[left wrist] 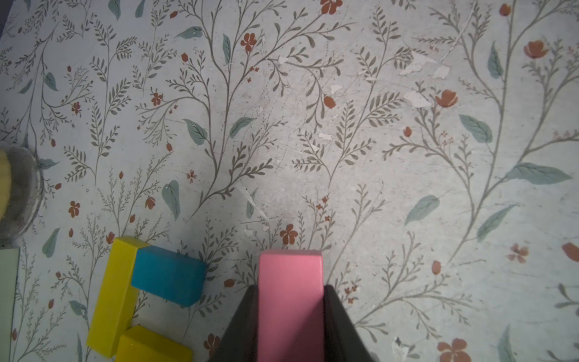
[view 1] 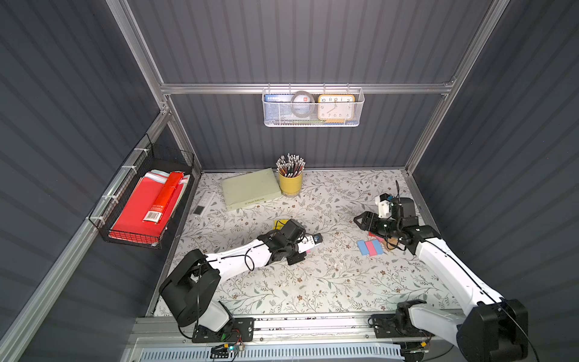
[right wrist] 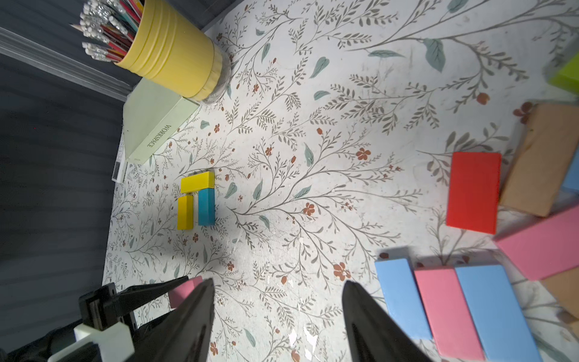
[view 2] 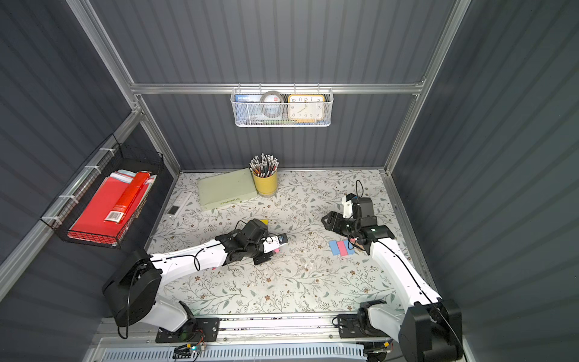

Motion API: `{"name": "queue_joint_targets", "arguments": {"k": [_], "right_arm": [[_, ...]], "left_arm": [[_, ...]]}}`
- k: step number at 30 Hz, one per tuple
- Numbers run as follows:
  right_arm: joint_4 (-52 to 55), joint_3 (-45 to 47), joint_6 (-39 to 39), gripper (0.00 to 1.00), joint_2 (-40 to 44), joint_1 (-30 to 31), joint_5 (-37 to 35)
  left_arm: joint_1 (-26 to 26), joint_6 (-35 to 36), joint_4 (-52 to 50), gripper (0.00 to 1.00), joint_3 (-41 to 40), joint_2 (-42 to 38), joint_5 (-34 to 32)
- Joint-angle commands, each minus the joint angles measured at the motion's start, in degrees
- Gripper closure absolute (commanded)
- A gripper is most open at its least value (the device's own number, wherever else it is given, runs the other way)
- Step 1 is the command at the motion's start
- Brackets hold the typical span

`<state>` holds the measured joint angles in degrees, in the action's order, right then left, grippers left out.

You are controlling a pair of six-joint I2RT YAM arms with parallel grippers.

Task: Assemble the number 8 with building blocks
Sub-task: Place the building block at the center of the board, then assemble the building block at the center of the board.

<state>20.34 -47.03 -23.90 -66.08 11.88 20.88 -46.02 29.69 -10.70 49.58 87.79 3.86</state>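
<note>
My left gripper (left wrist: 290, 291) was clamped on a pink block (left wrist: 289, 269), carried lengthwise, I reckon so it could go down as the next side of the started figure: two yellow blocks (right wrist: 197, 181) and a teal block (right wrist: 206, 207), left of centre. My right gripper (right wrist: 278, 282) hung empty, jaws apart, by the spare blocks (right wrist: 473, 192) on the right, handy for picking. The book (right wrist: 150, 125) spine read "WORKSPACE".
</note>
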Motion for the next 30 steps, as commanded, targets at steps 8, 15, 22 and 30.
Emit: {"name": "queue_joint_targets", "arguments": {"k": [8, 15, 22, 30], "right_arm": [[-0.09, -2.03, 5.43, 0.28, -1.13, 4.20, -2.79], [-0.36, -1.67, 8.33, 0.26, -1.26, 5.21, -2.21], [-5.70, 0.43, 13.74, 0.19, 2.15, 8.41, 0.16], [-9.78, 1.84, 37.27, 0.24, 1.78, 18.14, 5.44]], "left_arm": [[0.63, -1.80, 0.57, 0.73, 1.29, 10.24, 4.93], [0.77, -2.63, -0.91, 0.36, 3.56, 11.31, 4.44], [2.58, -6.33, 0.12, 0.13, 4.38, 2.87, 4.23], [13.45, -15.99, 5.59, 0.01, 4.95, -10.23, 5.38]]}}
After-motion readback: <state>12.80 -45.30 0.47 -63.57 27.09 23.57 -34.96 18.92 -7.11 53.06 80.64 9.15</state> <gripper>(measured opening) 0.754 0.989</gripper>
